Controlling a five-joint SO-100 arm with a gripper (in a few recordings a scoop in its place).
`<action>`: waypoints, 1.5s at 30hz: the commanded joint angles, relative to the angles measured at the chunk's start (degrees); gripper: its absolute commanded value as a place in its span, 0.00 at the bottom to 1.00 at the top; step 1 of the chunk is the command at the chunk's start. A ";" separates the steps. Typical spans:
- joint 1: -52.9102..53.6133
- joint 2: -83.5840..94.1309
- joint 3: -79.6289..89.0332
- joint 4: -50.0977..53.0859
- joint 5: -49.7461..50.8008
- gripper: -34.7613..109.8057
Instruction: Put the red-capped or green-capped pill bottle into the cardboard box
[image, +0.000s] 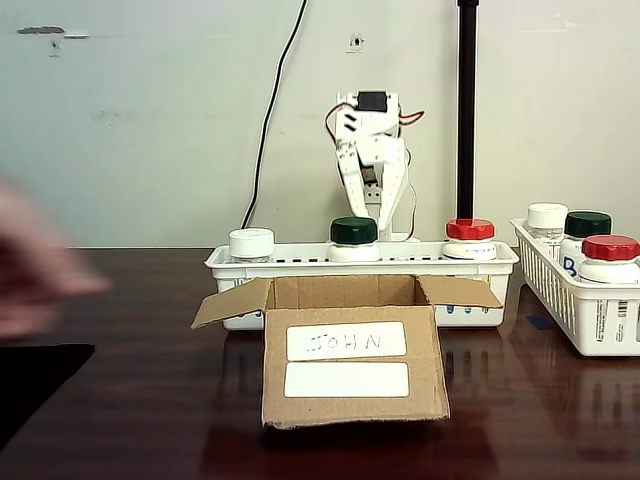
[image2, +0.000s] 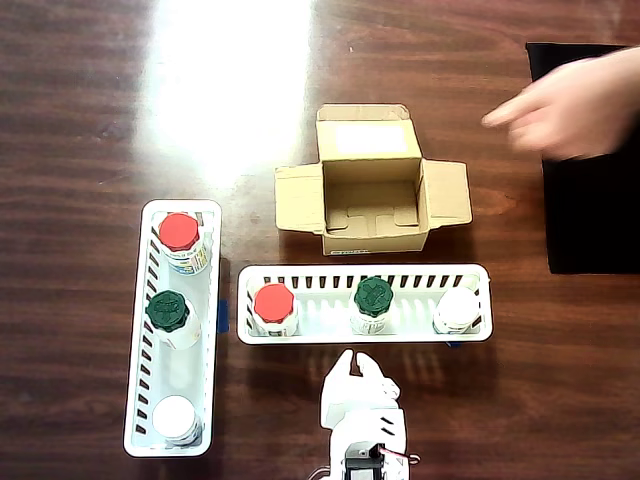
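Blurred hand (image: 35, 262) cut by edge

Cardboard box (image: 355, 372) open, front of basket (image: 300, 262), blurred person's hand (image: 35, 262) left

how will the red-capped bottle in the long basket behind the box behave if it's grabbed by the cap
The white plastic pill bottle with the glossy red screw cap is probably rigid and light. Its cap looks shiny, so the fingers may slip. Standing upright in the white slotted plastic basket, it might tip against the wall if nudged.

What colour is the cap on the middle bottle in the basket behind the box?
Dark green cap, clearest in the overhead view.
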 joint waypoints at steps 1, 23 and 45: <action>-3.52 4.75 -10.20 8.09 1.41 0.26; -8.53 -23.47 -19.60 -16.08 -0.62 0.66; -22.24 -47.90 -16.52 -47.64 -11.07 0.66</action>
